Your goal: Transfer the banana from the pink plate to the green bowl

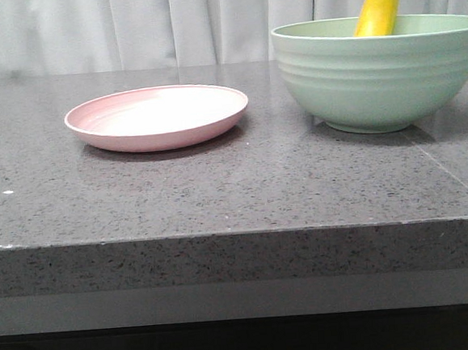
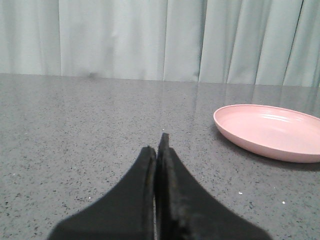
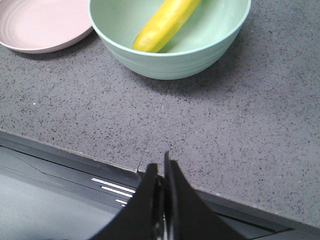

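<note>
The yellow banana (image 1: 379, 5) leans inside the pale green bowl (image 1: 376, 79) at the right of the table; it also shows in the right wrist view (image 3: 165, 24), lying against the wall of the bowl (image 3: 175, 60). The pink plate (image 1: 158, 116) sits empty left of the bowl, and shows in the left wrist view (image 2: 270, 131) and the right wrist view (image 3: 40, 25). My left gripper (image 2: 157, 145) is shut and empty, low over the table well away from the plate. My right gripper (image 3: 161, 167) is shut and empty, above the table's front edge, clear of the bowl.
The grey speckled stone table (image 1: 235, 183) has a seam (image 3: 157, 120) running toward its front edge (image 1: 239, 233). A pale curtain (image 1: 125, 25) hangs behind. Neither arm shows in the front view.
</note>
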